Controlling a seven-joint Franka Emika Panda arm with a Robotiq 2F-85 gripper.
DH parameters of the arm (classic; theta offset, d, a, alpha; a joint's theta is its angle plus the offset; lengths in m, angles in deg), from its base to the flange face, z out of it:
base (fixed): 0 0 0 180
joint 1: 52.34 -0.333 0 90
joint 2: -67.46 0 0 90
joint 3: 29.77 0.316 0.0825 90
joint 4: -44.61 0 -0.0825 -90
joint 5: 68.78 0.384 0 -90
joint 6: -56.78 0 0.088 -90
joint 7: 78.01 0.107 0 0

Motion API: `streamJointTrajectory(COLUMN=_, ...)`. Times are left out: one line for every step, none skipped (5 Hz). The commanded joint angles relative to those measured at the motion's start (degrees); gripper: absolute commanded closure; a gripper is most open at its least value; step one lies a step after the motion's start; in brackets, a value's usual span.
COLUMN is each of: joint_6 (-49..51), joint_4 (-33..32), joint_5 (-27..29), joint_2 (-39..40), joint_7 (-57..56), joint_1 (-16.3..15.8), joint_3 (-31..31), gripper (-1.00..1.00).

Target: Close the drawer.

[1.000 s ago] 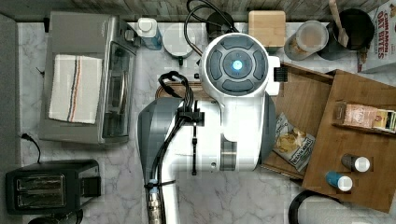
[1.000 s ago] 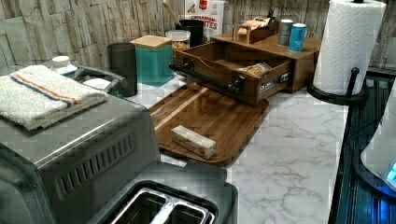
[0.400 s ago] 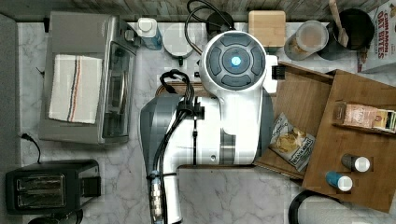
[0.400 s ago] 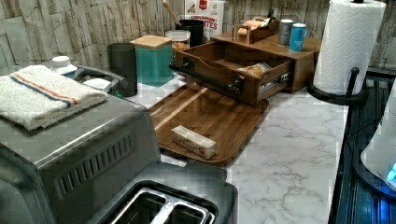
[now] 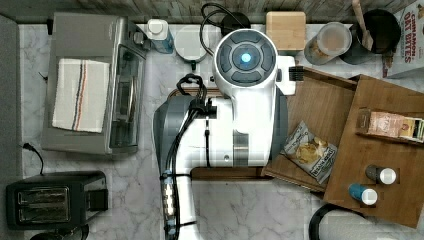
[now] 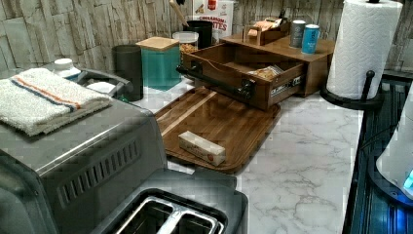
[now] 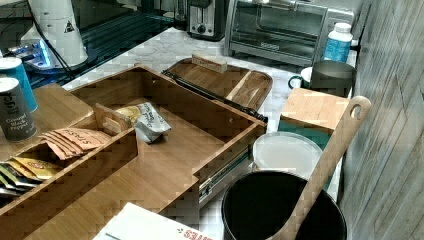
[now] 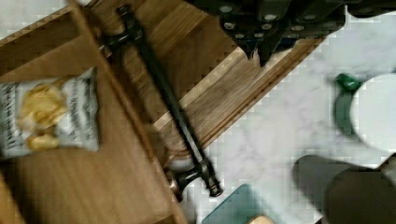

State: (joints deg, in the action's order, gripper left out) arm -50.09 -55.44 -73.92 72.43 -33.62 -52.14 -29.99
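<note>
The drawer (image 5: 320,105) of medium-brown wood stands pulled out from its cabinet, with a chip bag (image 5: 310,152) lying inside. In the left view the drawer (image 6: 229,66) juts over the dark tray, its black bar handle (image 6: 214,80) across the front. The right view shows the drawer (image 7: 175,155) open with its handle (image 7: 210,95) on the far side. In the wrist view my gripper (image 8: 261,53) hangs shut above the tray's edge, on the outer side of the handle (image 8: 163,102) and apart from it. In the top view the white arm (image 5: 245,100) covers the drawer's front.
A dark round-cornered tray (image 6: 234,122) carrying a butter box (image 6: 202,147) lies in front of the drawer. Toaster oven (image 5: 95,82), toaster (image 5: 52,200), teal canister (image 6: 158,61), black pot with wooden spoon (image 7: 285,210), cans on the cabinet top (image 5: 395,150) and a paper towel roll (image 6: 367,46) surround it.
The arm's wrist has shifted slightly toward the top view's upper left. The drawer and the other objects have stayed put.
</note>
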Motion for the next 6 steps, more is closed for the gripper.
streamJointTrajectory(joint_6=-5.4, joint_4=-6.2, joint_5=-4.5, joint_2=0.7, joint_7=-12.4, joint_1=0.0, joint_3=0.4, gripper=1.0)
streamJointTrajectory(joint_6=-8.4, joint_4=-8.2, joint_5=-5.9, joint_2=1.9, joint_7=-13.7, joint_1=-2.0, joint_3=-1.7, gripper=1.0)
streamJointTrajectory(joint_6=-10.5, joint_4=-9.9, joint_5=-7.0, joint_2=2.9, joint_7=-13.9, joint_1=-0.3, joint_3=0.2, gripper=1.0)
streamJointTrajectory(joint_6=-13.9, joint_4=-10.9, joint_5=-7.5, joint_2=4.5, joint_7=-13.6, joint_1=-0.2, joint_3=0.2, gripper=1.0)
streamJointTrajectory(joint_6=-17.6, joint_4=-11.4, joint_5=-9.0, joint_2=6.5, joint_7=-12.4, joint_1=-0.5, joint_3=-0.3, gripper=1.0)
streamJointTrajectory(joint_6=-20.6, joint_4=-12.7, joint_5=-10.1, joint_2=7.7, joint_7=-11.3, joint_1=-0.4, joint_3=-0.6, gripper=1.0)
